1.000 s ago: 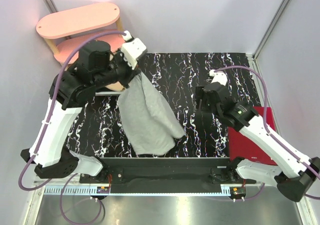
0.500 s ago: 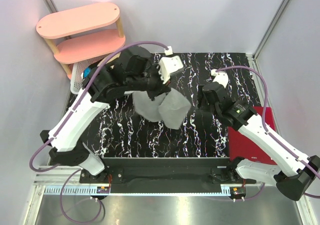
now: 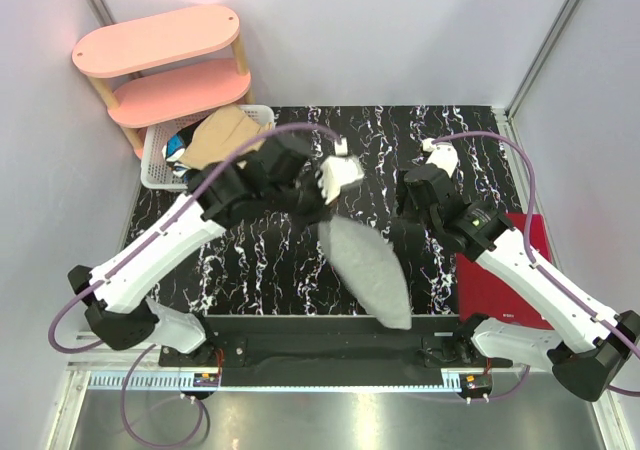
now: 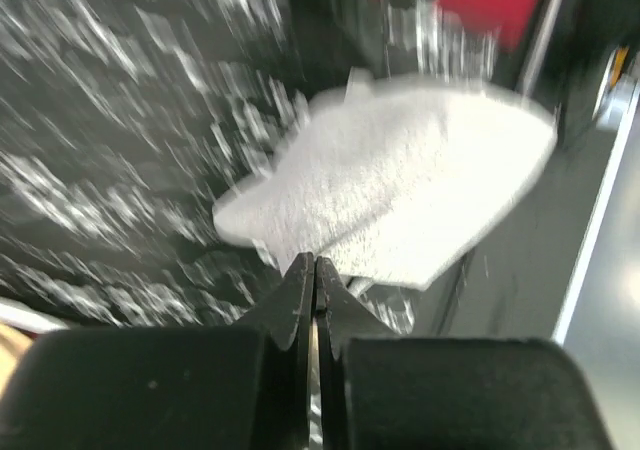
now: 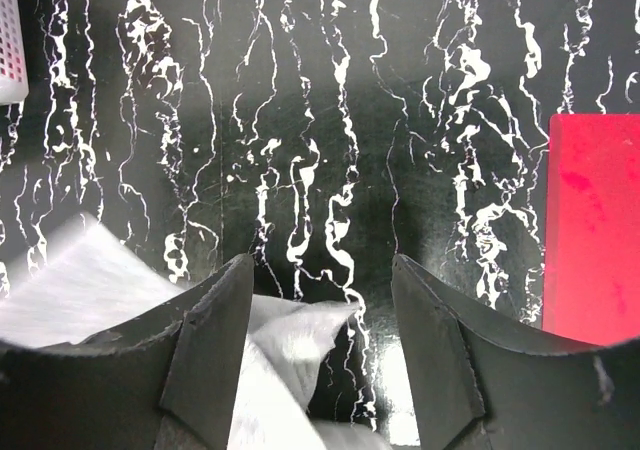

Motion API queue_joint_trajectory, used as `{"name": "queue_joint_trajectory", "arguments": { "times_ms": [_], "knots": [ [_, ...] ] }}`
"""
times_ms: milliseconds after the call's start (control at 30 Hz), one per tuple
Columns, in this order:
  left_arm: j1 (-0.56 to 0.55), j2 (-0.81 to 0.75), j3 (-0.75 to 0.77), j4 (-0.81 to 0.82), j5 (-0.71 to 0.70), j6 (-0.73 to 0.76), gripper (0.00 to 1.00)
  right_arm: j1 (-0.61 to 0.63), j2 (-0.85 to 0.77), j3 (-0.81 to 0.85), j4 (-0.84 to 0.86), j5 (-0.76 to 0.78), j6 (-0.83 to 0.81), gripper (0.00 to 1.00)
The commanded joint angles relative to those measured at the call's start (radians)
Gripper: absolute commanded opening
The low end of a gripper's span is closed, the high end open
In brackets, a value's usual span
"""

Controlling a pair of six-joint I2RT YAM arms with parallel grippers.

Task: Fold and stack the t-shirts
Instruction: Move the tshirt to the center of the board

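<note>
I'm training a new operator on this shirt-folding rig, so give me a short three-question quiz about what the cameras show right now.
1. True or false: the left gripper is shut on the grey t-shirt.
2. Fill in: the right gripper is ____.
3. Where is the tan t-shirt? A in the left gripper; B in the right gripper; C in the white basket.
Key: 1 true; 2 open; 3 C.

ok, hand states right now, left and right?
Left hand: closed, holding the grey t-shirt.
Right hand: open, holding nothing.
</note>
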Motion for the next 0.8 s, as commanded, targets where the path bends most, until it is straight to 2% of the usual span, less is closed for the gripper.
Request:
{"name": "queue_joint_trajectory", "arguments": {
  "times_ms": [0, 67, 167, 200, 267, 367, 400, 467, 533, 633, 767],
  "knots": [
    [0.091, -0.148, -0.408, 0.069, 0.047, -0.028, 0.00, 0.007, -0.007, 0.007, -0.007, 0.058, -0.026, 0.67],
    [0.159, -0.225, -0.617, 0.092, 0.075, -0.039, 0.00, 0.007, 0.000, 0.001, -0.010, 0.063, -0.037, 0.68],
    [0.189, -0.312, -0.826, 0.112, 0.046, -0.030, 0.00, 0.005, 0.020, -0.010, -0.019, 0.058, -0.040, 0.70],
    [0.200, -0.330, -0.850, 0.136, 0.044, -0.039, 0.00, 0.004, 0.028, -0.012, -0.021, 0.057, -0.041, 0.70],
    [0.250, -0.368, -0.825, 0.121, 0.049, -0.033, 0.00, 0.005, 0.052, -0.013, -0.034, 0.044, -0.029, 0.71],
    [0.258, -0.390, -0.824, 0.116, 0.038, -0.019, 0.01, 0.004, 0.097, -0.019, -0.048, 0.001, -0.015, 0.72],
    [0.258, -0.385, -0.821, 0.110, 0.037, -0.019, 0.03, 0.005, 0.111, -0.025, -0.048, -0.040, -0.009, 0.72],
    [0.260, -0.373, -0.799, 0.110, 0.041, -0.034, 0.15, 0.004, 0.164, -0.041, -0.053, -0.103, 0.000, 0.73],
    [0.269, -0.362, -0.775, 0.110, 0.069, -0.043, 0.16, 0.005, 0.235, -0.053, -0.054, -0.231, 0.003, 0.74],
    [0.292, -0.348, -0.721, 0.104, 0.083, -0.054, 0.29, 0.007, 0.304, -0.093, -0.062, -0.345, 0.021, 0.77],
    [0.302, -0.354, -0.695, 0.098, 0.067, -0.043, 0.31, 0.004, 0.293, -0.195, -0.035, -0.425, 0.063, 0.78]
  ]
}}
